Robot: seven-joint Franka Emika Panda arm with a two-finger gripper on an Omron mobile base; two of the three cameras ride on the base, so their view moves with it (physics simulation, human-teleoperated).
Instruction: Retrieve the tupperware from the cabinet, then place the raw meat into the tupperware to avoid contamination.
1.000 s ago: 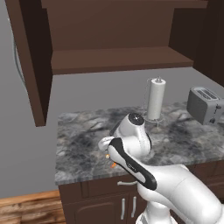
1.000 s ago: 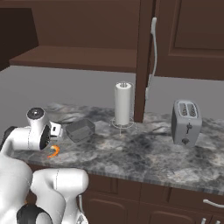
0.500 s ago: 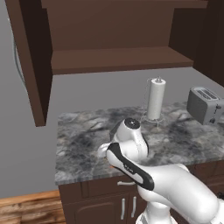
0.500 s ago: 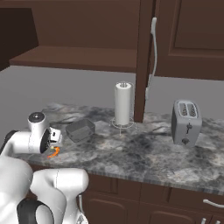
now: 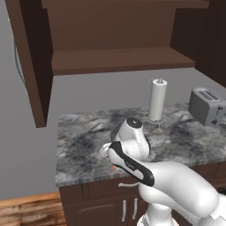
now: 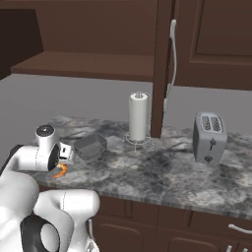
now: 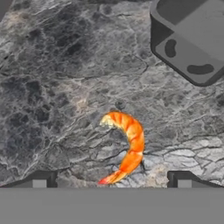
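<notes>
- The gripper [image 7: 111, 179] hangs low over the counter [image 6: 162, 172], with its two fingers spread wide and nothing between them.
- The raw meat [image 7: 124, 146], a curled orange shrimp, lies on the stone just under the fingers, not touched.
- The tupperware [image 6: 90, 146] stands on the counter near the shrimp, upright and apart from it.
- The cabinet [image 5: 110, 48] above is open.
- A paper towel roll [image 6: 139, 117] and a toaster [image 6: 210, 138] stand farther along the counter.
</notes>
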